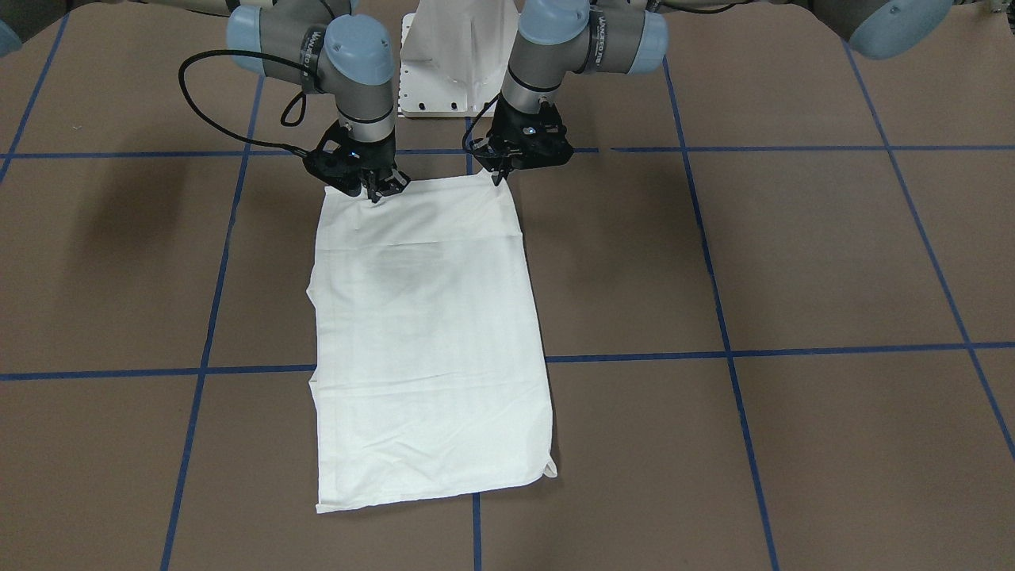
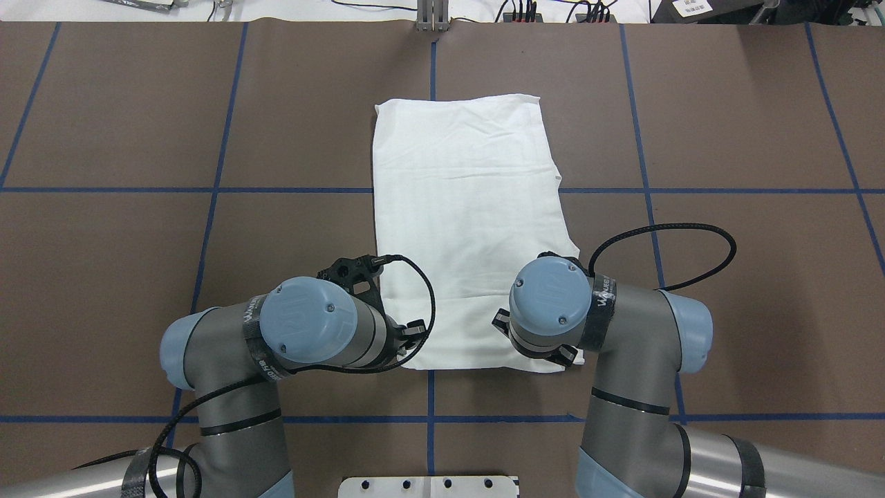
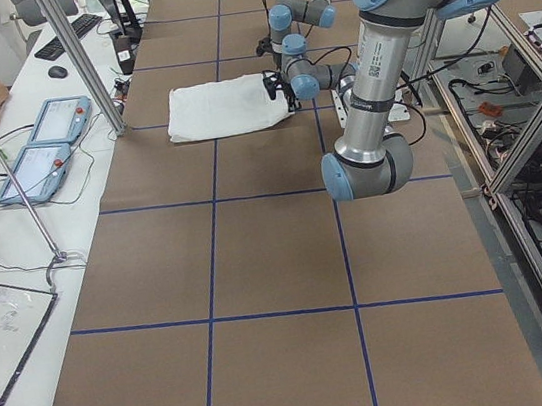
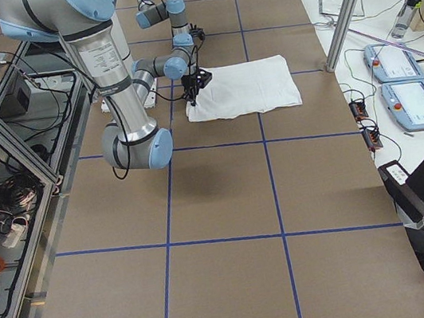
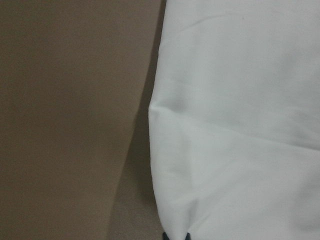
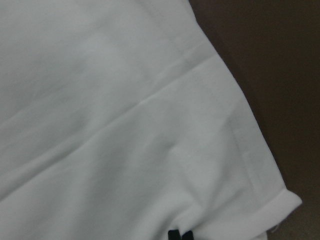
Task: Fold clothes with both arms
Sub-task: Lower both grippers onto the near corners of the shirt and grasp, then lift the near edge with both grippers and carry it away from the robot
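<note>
**A:** Where is everything? Start with the biggest thing.

**B:** The brown table [image 1: 793, 254], taped into squares with blue lines. The white T-shirt [image 1: 428, 333] lies flat in the middle of it, folded into a long rectangle. It runs outward from the robot's side across one tape line.

**A:** And the arms?

**B:** Both bend down over the shirt's short edge, the one nearest the robot. The left arm [image 1: 555, 47] stands over one corner and the right arm [image 1: 349, 63] over the other.

**A:** How are the grippers?

**B:** The left gripper [image 1: 499, 176] has its fingers drawn narrow, pinching its corner, and the cloth peaks up slightly there. The right gripper [image 1: 376, 191] is pinched onto the hem in the same way.

**A:** Do the wrist views add anything?

**B:** In each, black fingertips [image 5: 167, 236] [image 6: 173, 234] sit close together at the bottom edge, against white fabric.
</note>
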